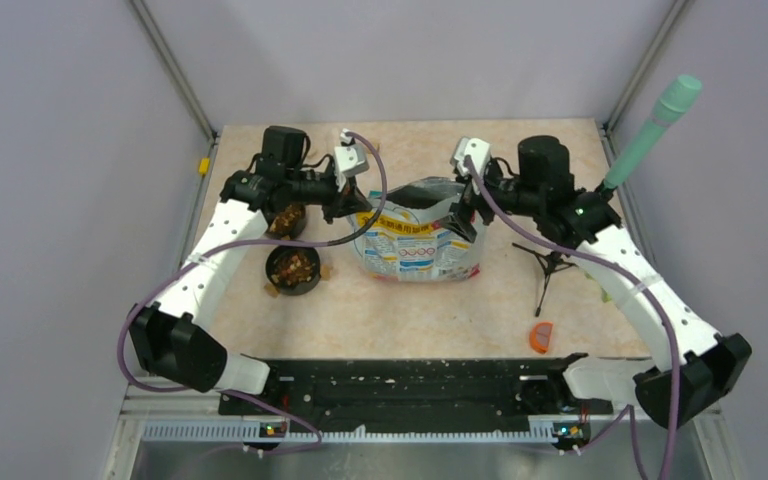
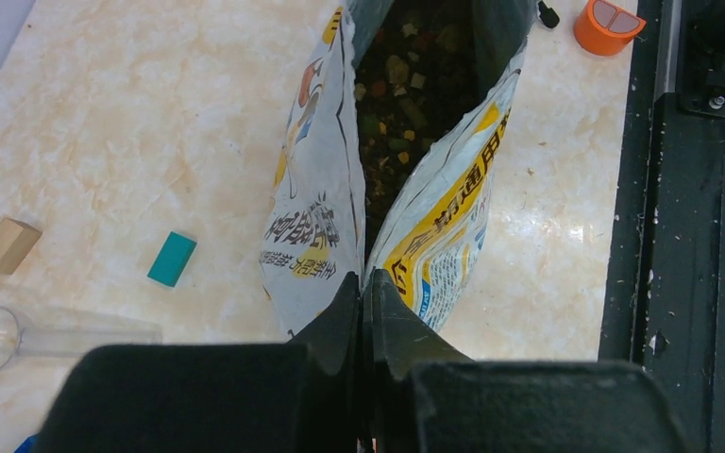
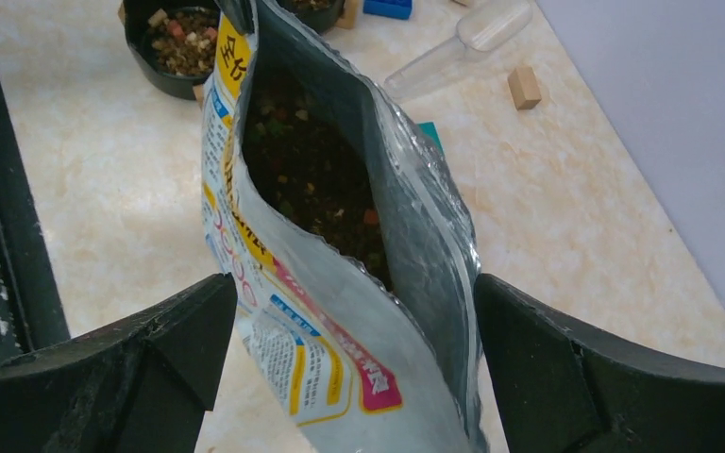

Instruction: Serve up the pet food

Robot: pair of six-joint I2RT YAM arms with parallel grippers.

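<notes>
Left claw (image 2: 363,293): pressed together, pinching the end seam of the bag (image 2: 316,217). The bag mouth gapes just beyond its tips. Pet food (image 2: 398,113) sits down inside, dark brown bits mixed with a few green and pale ones.

Out to one side of this claw, on the marbled surface (image 2: 151,123): a teal block (image 2: 171,259), a wooden block (image 2: 7,245) further out, and a clear scoop (image 2: 19,335) close beside the claw body. An orange cap (image 2: 607,24) lies past the far end of the bag, well ahead of the tips.

Right claw (image 3: 354,288): spread wide, with the bag's opposite end standing between its fingers (image 3: 165,349). Can't tell if either pad touches the foil. The open mouth runs straight ahead of this claw, with kibble visible in the bottom.

Beyond the bag from here is a black bowl (image 3: 172,83) already holding some pet food. The scoop and the same wooden block (image 3: 524,87) are off to the other side.

Overhead: the bag stands upright between the two claws, one at each end.
</notes>
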